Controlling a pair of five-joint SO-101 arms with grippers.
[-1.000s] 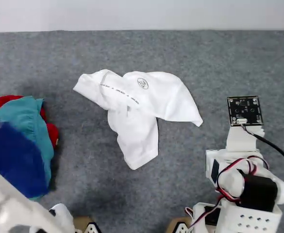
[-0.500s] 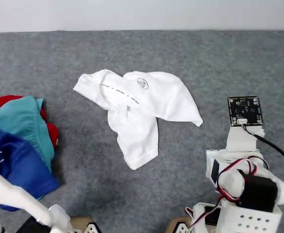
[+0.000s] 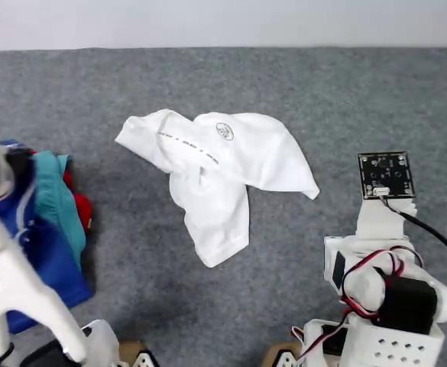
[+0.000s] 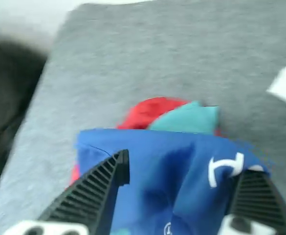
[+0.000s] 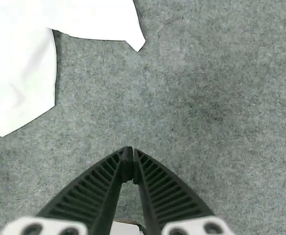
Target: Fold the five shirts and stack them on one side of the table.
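A crumpled white shirt lies unfolded in the middle of the grey table; part of it shows in the right wrist view. At the left side sits a pile: a blue shirt on top, a teal shirt and a red shirt under it. My left arm stands over this pile. Its gripper is open, fingers spread wide just above the blue shirt, with teal and red beyond. My right gripper is shut on nothing, above bare table near the white shirt's edge.
The right arm's base and motors take up the front right corner. The table's left edge runs close past the pile. Bare grey surface lies to the right of and behind the white shirt.
My left arm has swung from the front left corner up over the pile, now covering part of it. The blue shirt's outline shifted. The right arm and white shirt stayed still.
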